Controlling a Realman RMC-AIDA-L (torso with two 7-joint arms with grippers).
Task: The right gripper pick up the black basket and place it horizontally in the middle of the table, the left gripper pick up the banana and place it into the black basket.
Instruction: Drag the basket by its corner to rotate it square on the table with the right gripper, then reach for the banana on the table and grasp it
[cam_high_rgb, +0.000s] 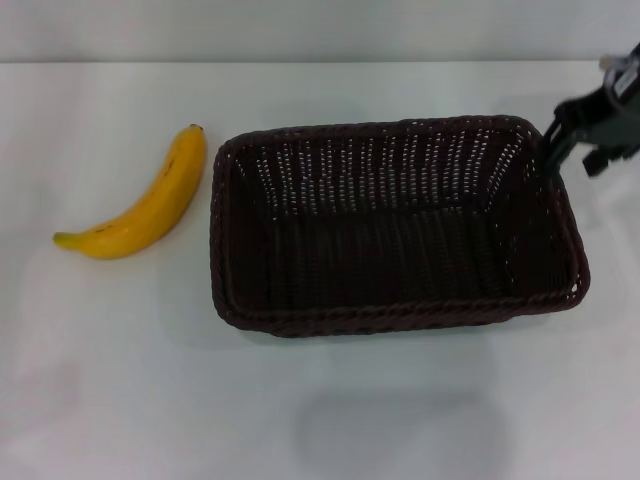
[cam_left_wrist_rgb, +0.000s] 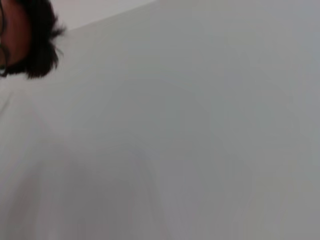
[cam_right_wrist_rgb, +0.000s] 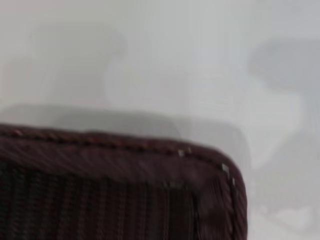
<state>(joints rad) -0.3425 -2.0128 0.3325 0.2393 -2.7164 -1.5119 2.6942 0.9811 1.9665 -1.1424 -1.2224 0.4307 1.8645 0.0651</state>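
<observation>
Head view: the black basket (cam_high_rgb: 395, 225) lies lengthwise mid-table (cam_high_rgb: 320, 410), the banana (cam_high_rgb: 140, 205) just beside its left end; the right gripper (cam_high_rgb: 560, 150) sits at the far right corner, its opening impossible to tell.
Left wrist view: pale surface and a person's dark-haired head; the left gripper is unseen.
Right wrist view: basket corner (cam_right_wrist_rgb: 125, 190) on the table (cam_right_wrist_rgb: 165, 60).

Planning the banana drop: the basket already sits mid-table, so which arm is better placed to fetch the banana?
Left. The banana lies on the robot's left, beside the black basket; the right end effector is at the basket's far right corner, with the basket between.
</observation>
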